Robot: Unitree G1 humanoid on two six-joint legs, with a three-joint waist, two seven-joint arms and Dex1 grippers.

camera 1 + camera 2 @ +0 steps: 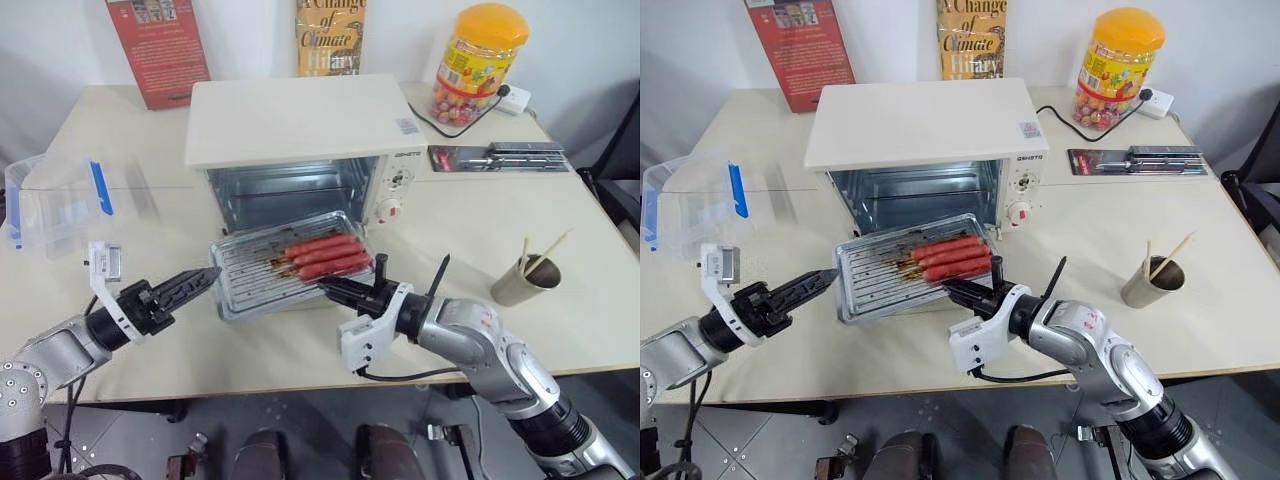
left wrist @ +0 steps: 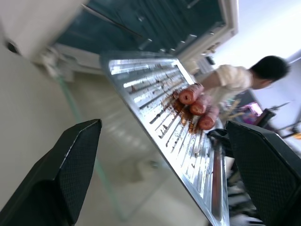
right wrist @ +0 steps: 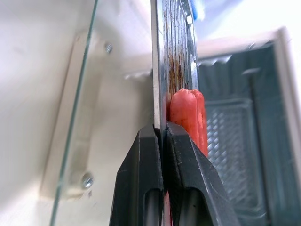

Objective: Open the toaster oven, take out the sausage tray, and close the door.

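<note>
Over table (image 1: 560,230), right hand (image 1: 330,289) level, clamps sausage tray (image 1: 240,275); left hand (image 1: 205,277) open.

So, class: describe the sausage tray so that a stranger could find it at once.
Find the cream-white toaster oven in the middle of the table, its front open. Just before that opening is the sausage tray, held at its near edge by the right gripper. It alone is shallow ridged silver metal carrying three red sausages.

The yellow book (image 1: 330,37) standing at the far wall read "A Change of Climate"; other labels stayed illegible.
</note>
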